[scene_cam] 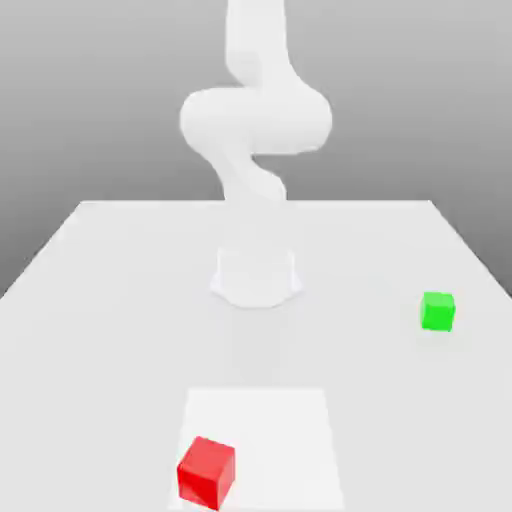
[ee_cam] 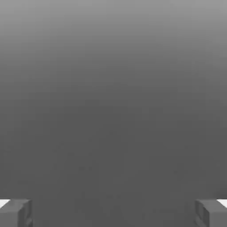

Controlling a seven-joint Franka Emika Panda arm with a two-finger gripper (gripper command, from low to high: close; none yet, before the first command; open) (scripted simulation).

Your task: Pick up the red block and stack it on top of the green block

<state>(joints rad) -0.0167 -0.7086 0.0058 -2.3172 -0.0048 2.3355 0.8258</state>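
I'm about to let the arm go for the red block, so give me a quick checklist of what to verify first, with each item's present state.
1. Fingers open and free of any block: ok.
2. Red block resting in the scene with nothing on it: ok.
3. Green block top free to take the red block: ok.
4. Red and green blocks well apart: ok.
5. Fingers lined up over the red block: not ok; the hand view shows a plain grey expanse between them.
6. Red block's sides squared to the fingers: cannot tell.

Red block (scene_cam: 206, 473) on white square (scene_cam: 270, 440), green block (scene_cam: 437, 312) well apart
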